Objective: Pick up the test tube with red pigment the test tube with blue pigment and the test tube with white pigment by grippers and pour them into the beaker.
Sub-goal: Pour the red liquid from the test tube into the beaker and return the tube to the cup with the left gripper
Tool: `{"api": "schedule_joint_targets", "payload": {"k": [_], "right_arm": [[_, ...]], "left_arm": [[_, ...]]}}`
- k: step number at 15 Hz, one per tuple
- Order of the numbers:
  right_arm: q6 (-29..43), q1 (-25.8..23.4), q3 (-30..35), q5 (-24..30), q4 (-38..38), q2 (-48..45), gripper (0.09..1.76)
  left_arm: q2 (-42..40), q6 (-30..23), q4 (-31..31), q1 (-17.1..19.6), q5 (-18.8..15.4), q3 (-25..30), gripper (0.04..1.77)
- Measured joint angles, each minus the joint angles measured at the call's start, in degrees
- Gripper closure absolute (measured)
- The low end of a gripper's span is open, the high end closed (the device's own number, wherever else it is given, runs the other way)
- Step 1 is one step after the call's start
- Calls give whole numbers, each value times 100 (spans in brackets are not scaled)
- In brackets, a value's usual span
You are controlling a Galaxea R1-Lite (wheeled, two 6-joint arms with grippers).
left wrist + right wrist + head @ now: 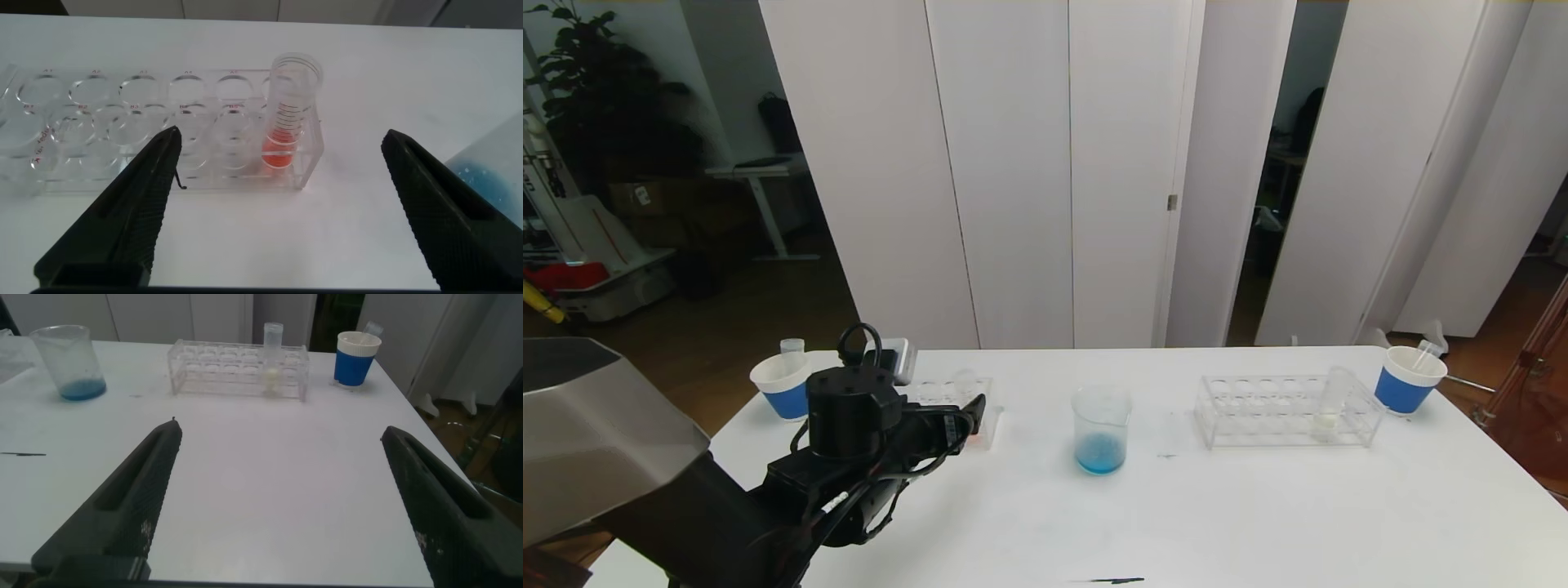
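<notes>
I see the left gripper [278,216] with jaws spread wide, hovering just before the left rack [122,122], where the test tube with red pigment [288,114] stands upright. My right gripper [278,510] is likewise wide apart, holding nothing. The beaker [1101,429] holds blue pigment mid-table; the test tube with white pigment [1331,404] stands in the right rack [1286,412]

The big black left gripper [968,420] hides most of the clear plastic rack [980,390] behind it in the head view. The right gripper [278,506] is out of that view. The faint marks on the clear glass beaker [1101,429] are too small to read.
</notes>
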Motion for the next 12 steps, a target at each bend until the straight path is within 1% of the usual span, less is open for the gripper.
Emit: {"api": "schedule_joint_targets", "payload": {"k": [5, 9, 12], "right_arm": [[0, 0, 0, 0, 2, 0, 10], [2, 0, 0, 2, 2, 0, 10], [0, 0, 0, 2, 2, 0, 10]], "left_arm": [[452, 11, -193, 11, 111, -378, 6], [914, 16, -283, 57, 375, -855, 6], [1254, 13, -284, 96, 500, -1154, 6]]}}
